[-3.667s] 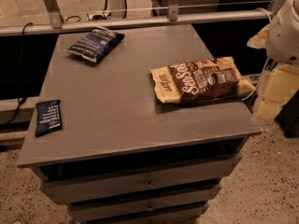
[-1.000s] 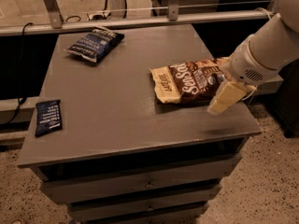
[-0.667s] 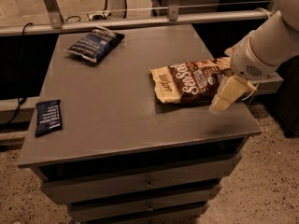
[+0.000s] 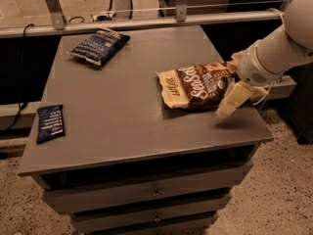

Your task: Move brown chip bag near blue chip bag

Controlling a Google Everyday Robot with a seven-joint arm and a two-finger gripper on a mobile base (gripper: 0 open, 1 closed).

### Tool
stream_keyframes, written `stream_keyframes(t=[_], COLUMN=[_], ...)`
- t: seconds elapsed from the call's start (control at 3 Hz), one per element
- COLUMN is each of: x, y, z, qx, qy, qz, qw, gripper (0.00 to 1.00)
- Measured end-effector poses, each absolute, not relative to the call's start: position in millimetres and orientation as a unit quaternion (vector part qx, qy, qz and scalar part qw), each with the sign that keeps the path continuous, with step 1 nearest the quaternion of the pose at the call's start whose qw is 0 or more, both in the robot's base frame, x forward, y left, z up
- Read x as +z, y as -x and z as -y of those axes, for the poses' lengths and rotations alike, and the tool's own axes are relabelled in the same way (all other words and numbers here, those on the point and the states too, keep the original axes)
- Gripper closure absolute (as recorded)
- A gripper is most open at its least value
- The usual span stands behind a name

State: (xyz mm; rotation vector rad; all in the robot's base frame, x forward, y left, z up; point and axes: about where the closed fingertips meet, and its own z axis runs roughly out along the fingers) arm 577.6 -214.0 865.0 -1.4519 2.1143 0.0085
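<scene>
The brown chip bag (image 4: 198,84) lies flat on the right side of the grey table (image 4: 117,106), its tan end pointing left. The blue chip bag (image 4: 100,45) lies at the table's far left corner. My gripper (image 4: 235,79) comes in from the right and is open at the brown bag's right end. One cream finger (image 4: 233,100) is in front of the bag and the other shows behind it. The bag's right edge is hidden by the wrist.
A small flat dark-blue packet (image 4: 50,123) lies near the table's left front edge. A metal rail (image 4: 146,22) runs behind the table. Drawers (image 4: 156,195) are below the tabletop. The table's right edge is close to the brown bag.
My gripper has come in from beyond the table's right edge and moved down around the brown bag's right end. In the last second it was still moving slowly. The bags have not moved.
</scene>
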Motion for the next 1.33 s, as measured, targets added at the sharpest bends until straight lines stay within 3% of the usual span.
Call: stream_keyframes(t=[0.33, 1.33], x=[862, 913], y=[-588, -613], z=[218, 220], qx=[0.002, -0.025], qy=[0.541, 0.545], qz=[-0.786, -0.765], qw=[0.299, 0.343], gripper=[0.18, 0.88])
